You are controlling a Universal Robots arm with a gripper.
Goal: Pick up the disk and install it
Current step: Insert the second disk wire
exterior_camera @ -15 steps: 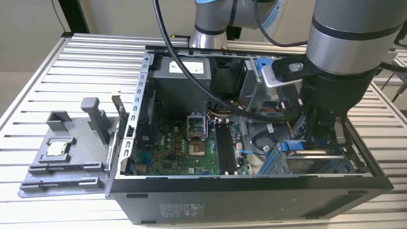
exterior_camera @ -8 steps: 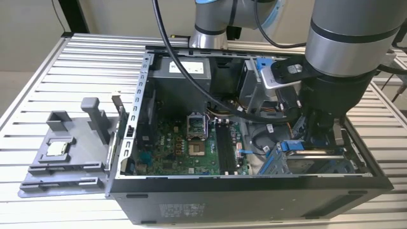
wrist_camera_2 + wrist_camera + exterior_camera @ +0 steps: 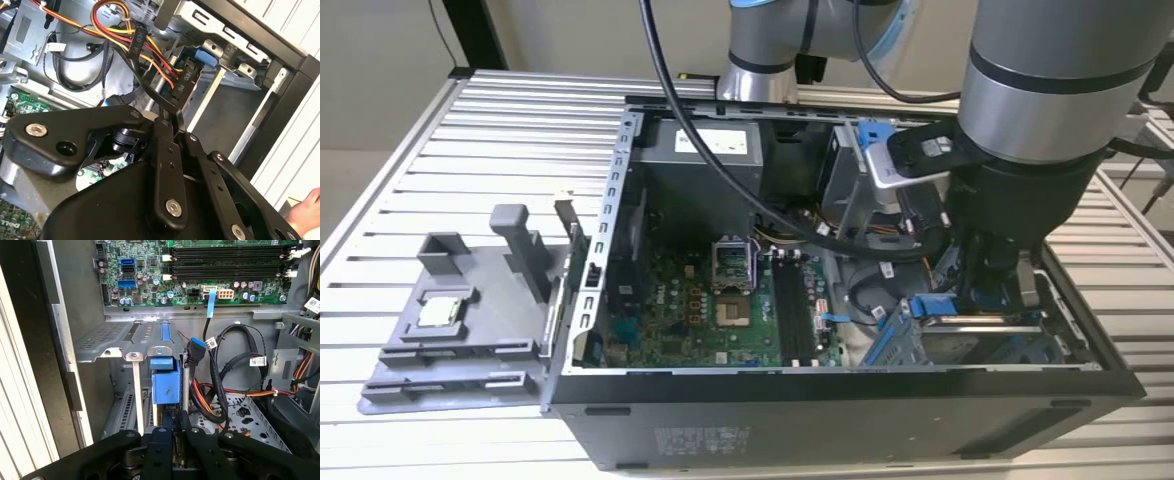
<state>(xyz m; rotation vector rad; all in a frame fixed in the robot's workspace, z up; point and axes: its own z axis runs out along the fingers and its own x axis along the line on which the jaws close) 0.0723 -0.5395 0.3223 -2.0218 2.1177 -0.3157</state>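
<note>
Your gripper (image 3: 172, 426) sits low-centre in the first wrist view, fingers drawn close on the edge-on disk (image 3: 165, 381) standing in the drive bay. In the exterior view, lower right, the arm hides that grip; the computer case (image 3: 854, 420) shows whole.

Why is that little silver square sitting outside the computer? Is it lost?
It does look odd. The small silver chip lies on the grey plastic tray at the exterior view's left, outside the open computer case, while the motherboard socket looks open.
</note>
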